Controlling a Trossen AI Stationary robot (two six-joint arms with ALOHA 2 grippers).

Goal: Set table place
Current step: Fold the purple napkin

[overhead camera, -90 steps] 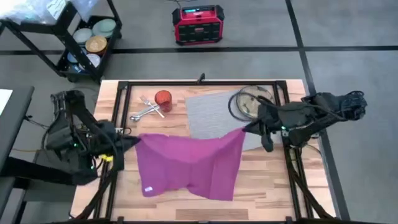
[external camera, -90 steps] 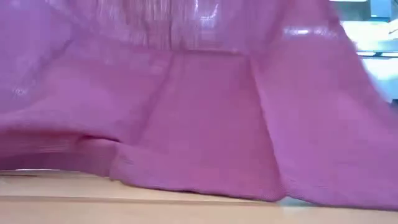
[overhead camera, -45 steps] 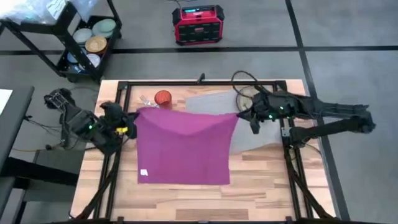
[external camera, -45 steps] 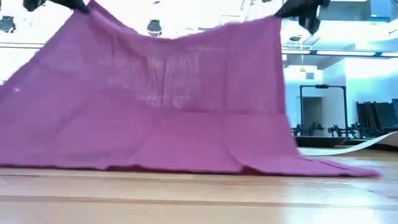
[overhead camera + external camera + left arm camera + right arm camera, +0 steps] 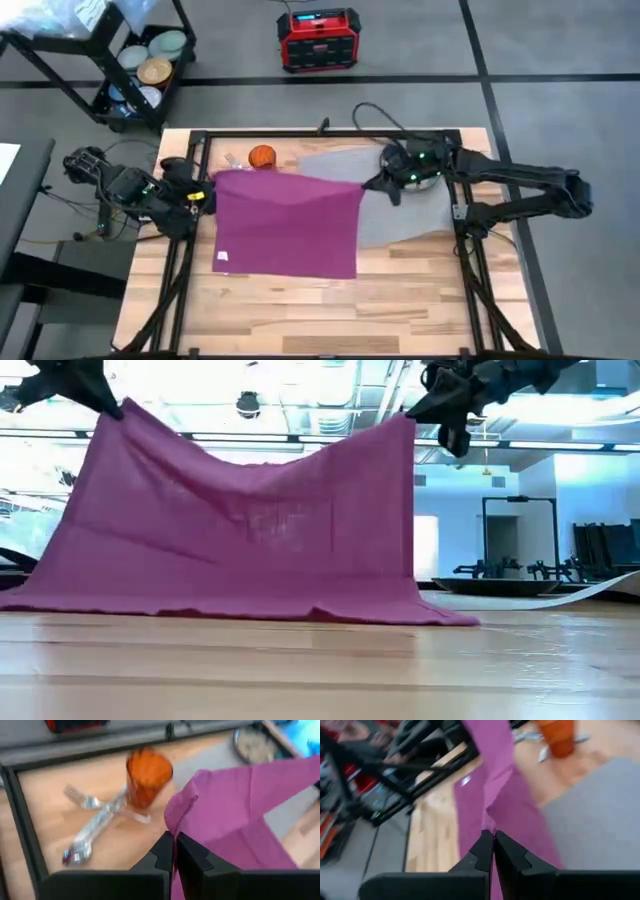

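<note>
Two dark robot arms stretch a magenta napkin (image 5: 288, 222) between them over the plank bench (image 5: 400, 300). The left pincer (image 5: 203, 198) is closed tight on the cloth's left upper corner, and the right pincer (image 5: 372, 184) is pinched on the right upper corner; both wrist views show the dark fingers pressed together with magenta cloth caught between them. In the low view the napkin (image 5: 250, 530) hangs like a banner, its top edge sagging between the two raised corners while its lower edge trails on the bench (image 5: 320, 670).

Compared with half a second ago, both arms have carried the cloth farther toward the far edge of the bench. A second ago the sheet billowed loosely and filled most of the low view; now it is drawn flatter and stands farther from that camera.

Beyond the cloth, the orange cup (image 5: 262, 156) stands near the far edge, with the steel cutlery (image 5: 95, 817) lying crossed just beside it, touching its base. The grey mat (image 5: 400, 210) lies on the right half of the bench, its left part covered by the napkin. The round plate (image 5: 252, 744) lies at the mat's far right corner, beneath the right arm.
</note>
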